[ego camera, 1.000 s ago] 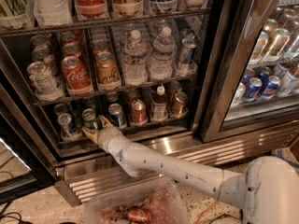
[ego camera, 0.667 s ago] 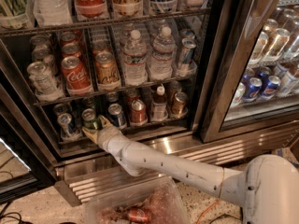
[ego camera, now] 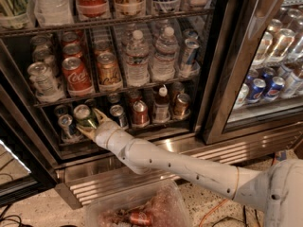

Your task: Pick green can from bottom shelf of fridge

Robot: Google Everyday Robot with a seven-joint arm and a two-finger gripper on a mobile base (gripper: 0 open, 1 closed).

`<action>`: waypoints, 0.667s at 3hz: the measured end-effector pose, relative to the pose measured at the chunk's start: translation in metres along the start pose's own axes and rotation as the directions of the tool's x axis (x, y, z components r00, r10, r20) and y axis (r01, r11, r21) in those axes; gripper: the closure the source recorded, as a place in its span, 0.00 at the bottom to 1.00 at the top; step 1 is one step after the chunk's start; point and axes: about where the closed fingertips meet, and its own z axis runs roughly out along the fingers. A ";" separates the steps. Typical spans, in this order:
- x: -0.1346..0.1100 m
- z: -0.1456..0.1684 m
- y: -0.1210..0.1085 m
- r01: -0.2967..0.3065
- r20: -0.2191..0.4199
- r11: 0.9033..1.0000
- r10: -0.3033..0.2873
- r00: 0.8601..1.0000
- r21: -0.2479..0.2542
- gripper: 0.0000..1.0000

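Note:
The fridge (ego camera: 222, 79) stands open at the left door. On its bottom shelf (ego camera: 142, 126) is a row of short cans and one small bottle. The green can (ego camera: 86, 117) with a silver lid is at the shelf's left front, tilted a little. My gripper (ego camera: 93, 124) reaches in from the lower right on a white arm. One finger is above and to the right of the can and one is below it, so the fingers are closed around it. A blue-and-silver can (ego camera: 65, 126) stands just left of it.
On the bottom shelf, to the right, are a silver can (ego camera: 118, 115), a red can (ego camera: 140, 112), a small bottle (ego camera: 162, 103) and a bronze can (ego camera: 181, 104). Coca-Cola cans (ego camera: 75, 75) and water bottles sit on the rack above. A clear bin (ego camera: 137, 211) lies on the floor below the ribbed steel base (ego camera: 118, 178).
The gripper and the green can have shifted slightly left and up together. The other cans have not moved.

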 end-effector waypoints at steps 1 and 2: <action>-0.019 -0.018 0.009 0.054 0.000 0.998 -0.054 0.999 -0.039 1.00; -0.010 -0.053 0.017 0.044 -0.079 0.997 -0.049 0.996 -0.066 1.00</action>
